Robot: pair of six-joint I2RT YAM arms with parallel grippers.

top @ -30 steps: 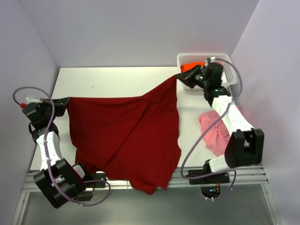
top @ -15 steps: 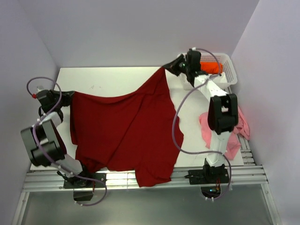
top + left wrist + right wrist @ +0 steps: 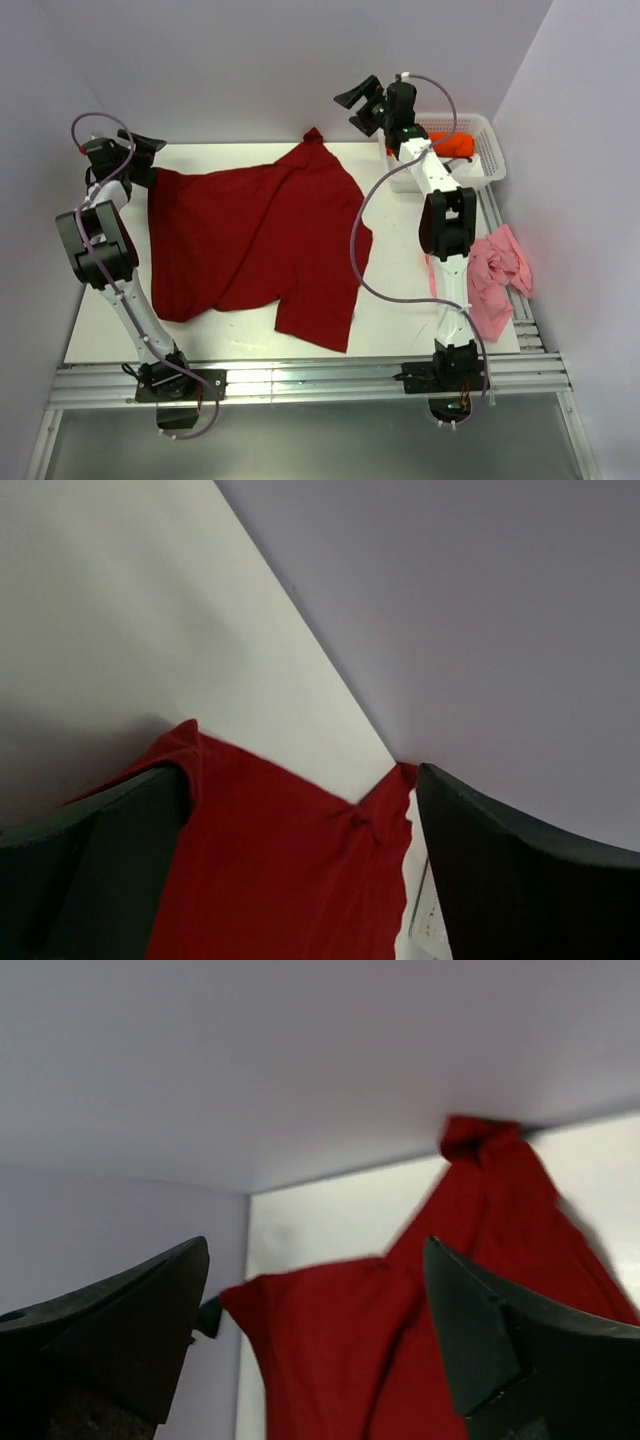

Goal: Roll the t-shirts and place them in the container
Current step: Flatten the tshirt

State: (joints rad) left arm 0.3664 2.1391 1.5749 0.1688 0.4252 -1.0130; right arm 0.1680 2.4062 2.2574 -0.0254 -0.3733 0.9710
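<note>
With the left pincer [image 3: 146,155] and the right pincer [image 3: 352,110] both gaping empty, the dark red t-shirt [image 3: 250,230] lies spread just under the left one and well below the right, light, limp and probably best pinched at its edge corners.

- White bench [image 3: 240,158].
- Dark red t-shirt [image 3: 250,235] spread over its left and middle.
- Pink t-shirt [image 3: 495,275] crumpled at the right edge.
- White mesh basket [image 3: 478,180] in the far right corner.
</note>
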